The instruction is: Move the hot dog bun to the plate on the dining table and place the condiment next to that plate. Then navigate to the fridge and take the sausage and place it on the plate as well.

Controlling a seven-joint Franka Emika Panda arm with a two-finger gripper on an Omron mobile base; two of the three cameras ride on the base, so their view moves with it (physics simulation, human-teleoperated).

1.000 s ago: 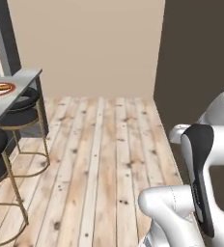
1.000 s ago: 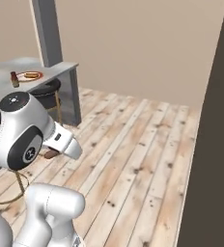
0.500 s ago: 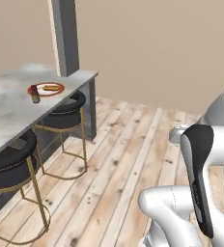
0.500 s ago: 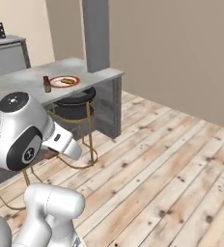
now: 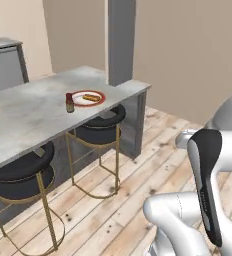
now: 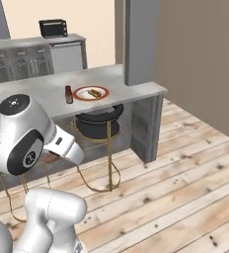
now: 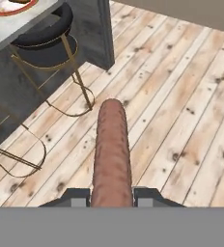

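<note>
The sausage [image 7: 112,149] is clamped between the closed fingers of the pincer [image 7: 112,197], held out over the wooden floor [image 7: 181,96]. Farther off, on the counter [image 5: 23,115], the hot dog bun [image 5: 91,97] is seen lying on the plate [image 5: 99,102], with the condiment [image 5: 70,103] standing just beside it.

1. You get bright, even light in all the views. You can't tell where the light comes from.
2. The pictures look soft, a bit fuzzy. The plate [image 5: 88,98] and the condiment [image 5: 70,102] on the dining table [image 5: 23,117] are small and blurry, so you can't read the label.
3. Shadows are very faint. It is darker under the table top, by the stools [image 5: 21,175].
4. You see no glare on the wooden floor [image 6: 185,183] or on the white robot arm [image 6: 25,136].
5. In the hand view, the sausage [image 7: 112,154] looks big and smooth, with soft shading on its sides.
6. Straight lines stay straight at the edges.
</note>
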